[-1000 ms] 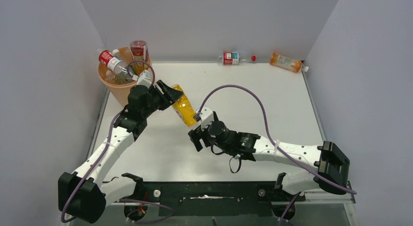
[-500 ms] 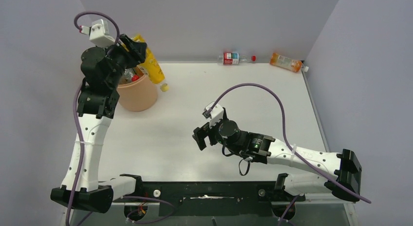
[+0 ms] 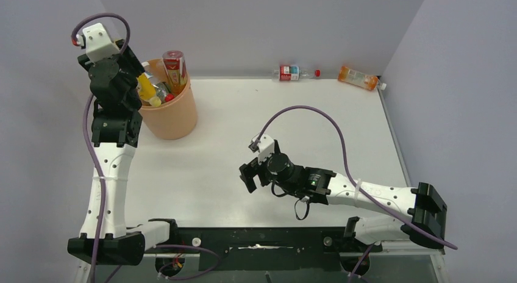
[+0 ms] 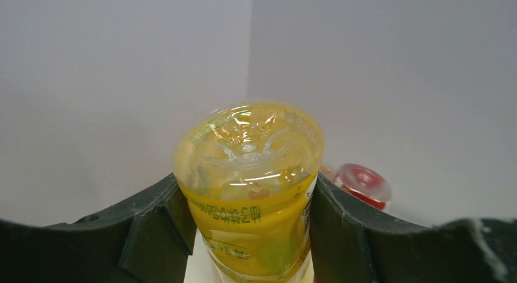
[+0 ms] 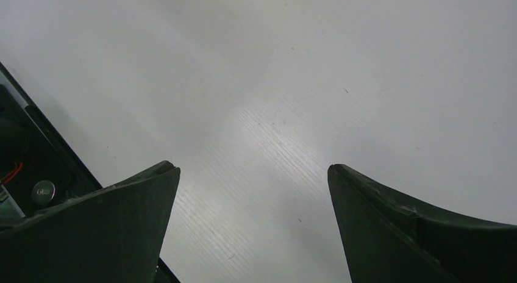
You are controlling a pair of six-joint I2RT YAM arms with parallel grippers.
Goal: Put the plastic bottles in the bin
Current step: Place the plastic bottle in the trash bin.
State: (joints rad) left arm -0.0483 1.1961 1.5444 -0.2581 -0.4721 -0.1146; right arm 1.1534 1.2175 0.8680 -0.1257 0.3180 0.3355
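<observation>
Bottles crowd the peach-orange bin [image 3: 174, 118], which stands at the far left of the tabletop [image 3: 231, 112]. A red-labelled bottle [image 3: 174, 64] sticks up above the rim, with clear ones jumbled beneath it. One more, the yellow bottle [image 4: 250, 185], hangs cap-down over the bin's left side, its cap at about rim level in the top view. Whether it touches the bottles below, I cannot tell. The left fingers [image 4: 152, 231] press on its body from both sides, narrow and holding it, and the raised left arm stands just beside the bin. In the wrist view the bottle's base faces the camera, and a red bottle end [image 4: 364, 182] shows just behind it.

Further out, two bottles lie on their sides at the far edge by the back wall, well apart from the bin: a red-and-teal bottle [image 3: 295, 72] and an orange bottle [image 3: 358, 77] near the right corner. The right fingers [image 5: 134, 228] are spread wide with nothing between them, over bare tabletop near the middle.

By the look of it, most of the task is done. The step in hand is the release of the yellow bottle into the bin. After that, the two bottles at the back are left to fetch, and the right arm sits nearer to them.
</observation>
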